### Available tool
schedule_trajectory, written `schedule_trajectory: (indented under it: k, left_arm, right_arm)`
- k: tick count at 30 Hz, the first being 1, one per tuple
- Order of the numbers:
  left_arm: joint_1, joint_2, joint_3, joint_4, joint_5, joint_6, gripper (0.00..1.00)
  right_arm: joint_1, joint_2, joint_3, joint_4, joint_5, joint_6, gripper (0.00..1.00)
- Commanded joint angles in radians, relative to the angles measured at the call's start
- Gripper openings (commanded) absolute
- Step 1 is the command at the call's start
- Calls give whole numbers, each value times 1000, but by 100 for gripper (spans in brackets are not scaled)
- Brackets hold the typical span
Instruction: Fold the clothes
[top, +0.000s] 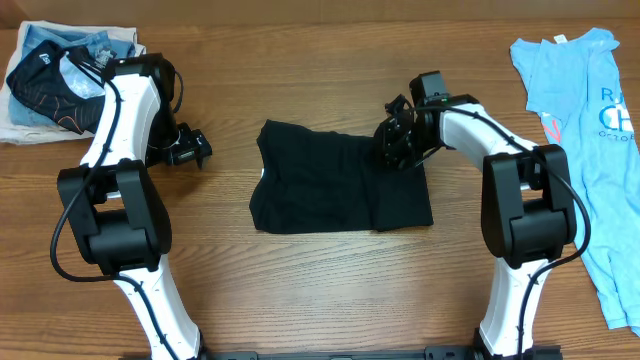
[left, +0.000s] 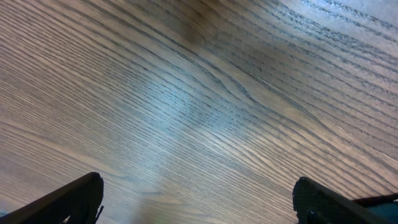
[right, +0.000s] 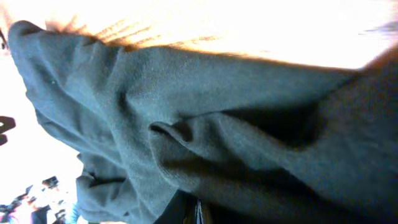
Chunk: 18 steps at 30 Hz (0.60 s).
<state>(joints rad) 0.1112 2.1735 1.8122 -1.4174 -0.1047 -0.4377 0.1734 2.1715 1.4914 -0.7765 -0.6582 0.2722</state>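
The black T-shirt (top: 335, 180) is lying in the middle of the tabletop (top: 330, 300), gathered into a rough rectangle with a lapped panel showing along its right side, so the folding is looking partly done rather than just begun. The right hand (top: 398, 143) is hanging over the shirt's upper right corner, low enough that its wrist camera is filling with bunched, creased black cloth. Its fingers are not showing clearly in either view, so I cannot tell whether it is gripping the fabric, pressing on it or sitting parted above it. Being placed at that corner is making sense for taking an edge and carrying it across toward the left. The left hand (top: 190, 148) is hovering well apart from the shirt, off its left edge, with its fingertips (left: 74, 196) standing wide apart over bare wood and holding nothing. It is likely being parked out of the way, or standing ready to pin the left edge. The light blue T-shirt (top: 585, 150) is lying spread at the right edge, and the smaller black garment (top: 50, 85) with orange lines is sitting on a pile at the top left, both well clear of the work. The cloth is looking soft and limp, so a pull at one corner is risking dragging the layers askew.
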Motion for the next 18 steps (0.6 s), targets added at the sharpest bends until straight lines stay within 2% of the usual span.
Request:
schedule_trajectory:
  k: [1, 4, 6, 7, 9, 13, 18]
  left_arm:
    - [-10, 3, -6, -3, 5, 15, 100]
    - [-10, 3, -6, -3, 5, 15, 100]
    - [-10, 3, -6, -3, 5, 15, 100]
    - [-10, 3, -6, -3, 5, 15, 100]
    - [-10, 3, -6, -3, 5, 15, 100]
    - [-10, 3, -6, -3, 6, 14, 100]
    - [-10, 3, -6, -3, 11, 14, 100]
  right_arm:
    - [-34, -36, 94, -79, -28, -24, 5]
    - [-53, -72, 165, -201, -28, -52, 6]
    - [-58, -95, 198, -277, -25, -76, 12]
    - [-58, -114, 208, -343, -24, -133, 25]
    - [-56, -118, 207, -419, -24, -197, 34]
    - [-45, -115, 157, -523, -24, -312, 35]
    - [-31, -114, 3, -465, -25, -332, 29]
